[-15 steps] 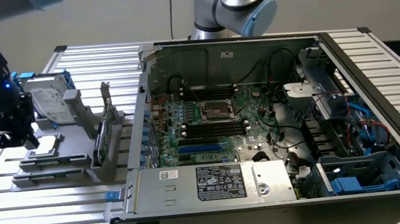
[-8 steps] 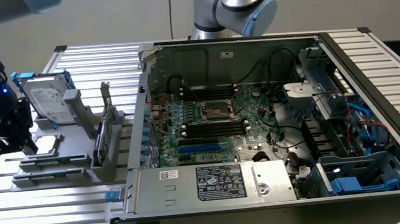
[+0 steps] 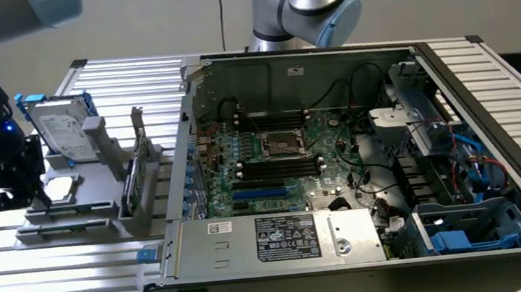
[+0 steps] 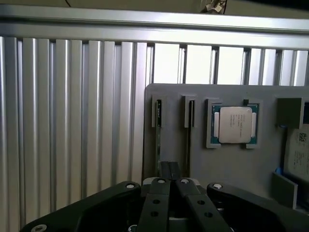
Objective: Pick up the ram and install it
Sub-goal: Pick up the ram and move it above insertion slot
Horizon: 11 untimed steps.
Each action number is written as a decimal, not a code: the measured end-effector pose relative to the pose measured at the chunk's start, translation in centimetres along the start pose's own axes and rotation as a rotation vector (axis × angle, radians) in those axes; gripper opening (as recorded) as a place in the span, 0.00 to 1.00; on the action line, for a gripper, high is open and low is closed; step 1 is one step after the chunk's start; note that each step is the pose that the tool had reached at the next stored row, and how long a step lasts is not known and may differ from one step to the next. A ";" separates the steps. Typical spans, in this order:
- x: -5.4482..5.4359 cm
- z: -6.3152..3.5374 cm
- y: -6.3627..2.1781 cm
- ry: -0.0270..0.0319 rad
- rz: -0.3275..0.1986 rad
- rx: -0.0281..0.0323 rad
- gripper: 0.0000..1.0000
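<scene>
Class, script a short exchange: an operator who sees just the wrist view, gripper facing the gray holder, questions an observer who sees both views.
Operator: Where is the computer?
Observer: An open computer case lies on the exterior view's right of the gray holder.
Operator: Am I close to my target?
Observer: Yes. The gripper hangs at the holder's far side from the case, close to the ram.

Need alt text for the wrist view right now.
The shut gripper hovers over a grey holder, close beside the ram standing on edge in its slot. A processor chip lies in a recess nearby, on the slatted metal table.
</scene>
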<state>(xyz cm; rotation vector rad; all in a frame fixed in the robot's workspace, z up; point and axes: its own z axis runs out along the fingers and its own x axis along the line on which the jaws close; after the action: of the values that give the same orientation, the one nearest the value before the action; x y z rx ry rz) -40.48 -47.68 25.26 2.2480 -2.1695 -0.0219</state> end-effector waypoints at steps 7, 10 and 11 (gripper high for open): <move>0.3 1.10 -0.43 0.0054 -0.001 -0.0002 0.36; 0.4 1.55 -0.47 0.0078 -0.001 -0.0003 0.42; 0.4 1.71 -0.48 0.0084 -0.001 -0.0004 0.42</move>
<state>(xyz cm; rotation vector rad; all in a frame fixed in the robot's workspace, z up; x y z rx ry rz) -40.02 -48.11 23.55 2.2451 -2.1638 -0.0129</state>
